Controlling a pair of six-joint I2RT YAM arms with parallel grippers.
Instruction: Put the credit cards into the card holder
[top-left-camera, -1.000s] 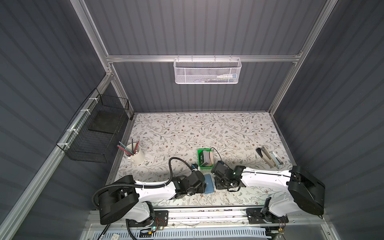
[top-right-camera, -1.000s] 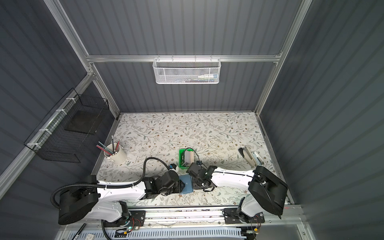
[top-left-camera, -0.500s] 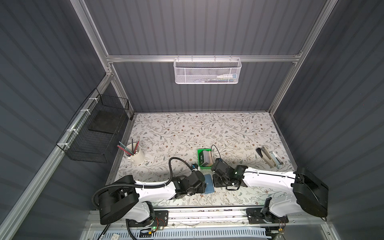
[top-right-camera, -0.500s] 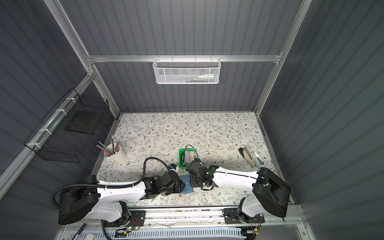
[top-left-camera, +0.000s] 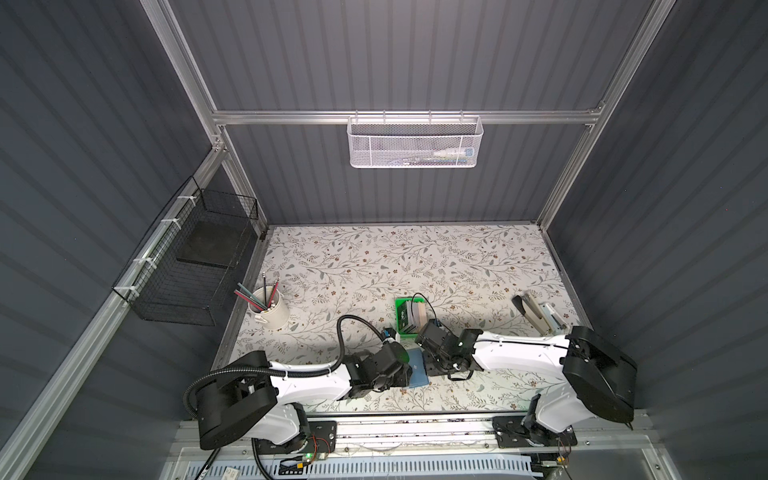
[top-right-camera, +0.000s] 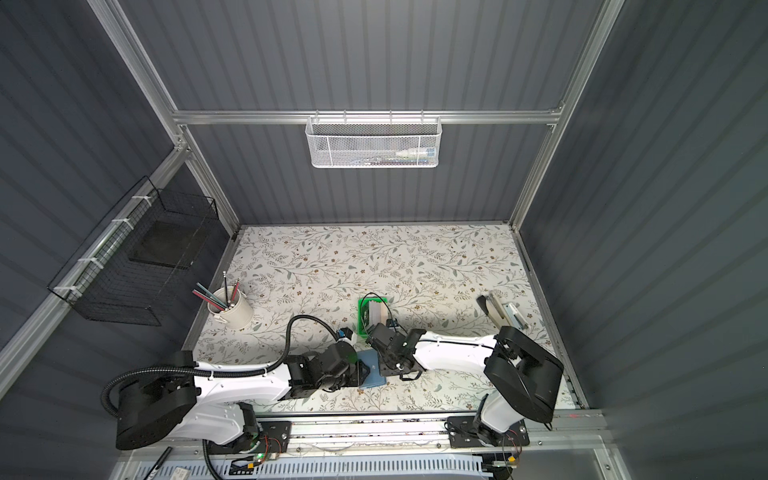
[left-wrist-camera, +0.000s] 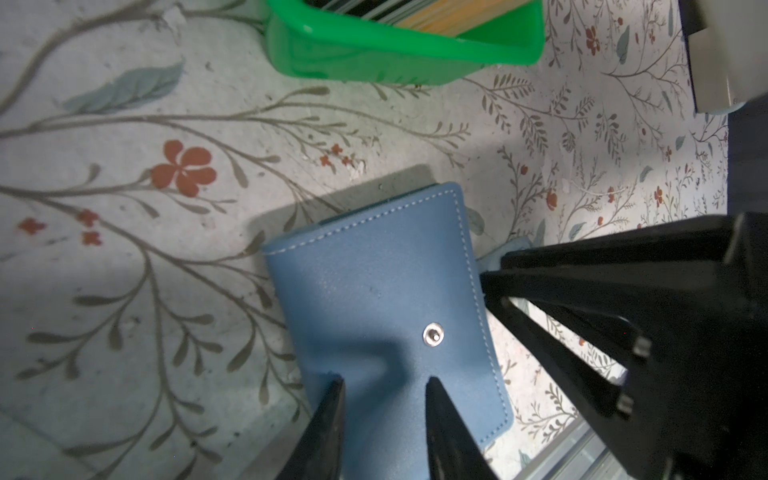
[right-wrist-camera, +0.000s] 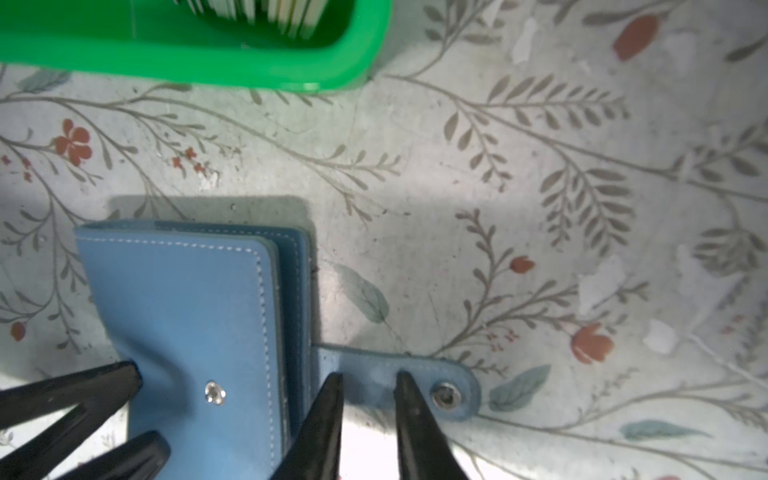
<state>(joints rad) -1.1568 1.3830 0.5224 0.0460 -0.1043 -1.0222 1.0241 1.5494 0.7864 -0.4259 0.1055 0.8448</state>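
I see the holder (top-left-camera: 417, 369) (left-wrist-camera: 386, 291) lying on the table (top-left-camera: 374, 257) just short of the tray (top-left-camera: 398, 318) (right-wrist-camera: 208, 62), on the side towards the arm bases and not touching it. Its cover is folded shut. The snap tab (right-wrist-camera: 424, 365) is undone and lies flat on the table, pointing away from the holder's open edge. The cards (top-left-camera: 415, 313) (left-wrist-camera: 436, 16) stand on edge inside the tray. My left gripper (left-wrist-camera: 384, 382) has its jaws spread a little, with both tips down on the cover near the stud (left-wrist-camera: 433, 335) and nothing pinched between them. My right gripper (right-wrist-camera: 369, 377) has its jaws narrowly spread, both tips on the tab beside the holder's edge. I cannot tell whether they press it. In both top views the two grippers meet over the holder, just short of the tray
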